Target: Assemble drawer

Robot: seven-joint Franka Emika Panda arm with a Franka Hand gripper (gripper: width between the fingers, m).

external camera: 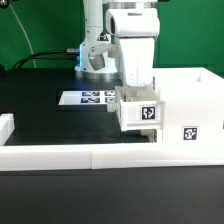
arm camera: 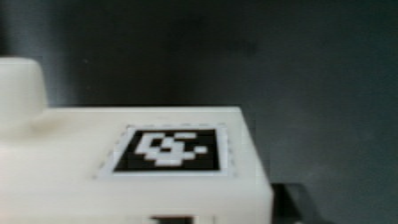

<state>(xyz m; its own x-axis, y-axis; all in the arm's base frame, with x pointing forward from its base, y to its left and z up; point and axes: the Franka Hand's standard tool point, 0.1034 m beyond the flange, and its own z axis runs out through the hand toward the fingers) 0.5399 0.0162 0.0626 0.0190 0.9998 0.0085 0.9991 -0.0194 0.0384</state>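
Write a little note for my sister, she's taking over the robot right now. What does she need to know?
Hand: down over a small white tray; whether it grips it cannot be told, the fingers are hidden.
Tray: at the open side of the tall box shell, partly in it, its tag showing in both views.
Marker board: flat on the black table, behind the tray.
Border wall: along the near edge.
Done: tray partly in the shell.
Left: seat it; only one tray is in view.

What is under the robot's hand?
Right under the gripper sits a small white tray with a square tag on its front, partly in the big box shell. The gripper's fingertips are covered, so whether they pinch it is unclear.
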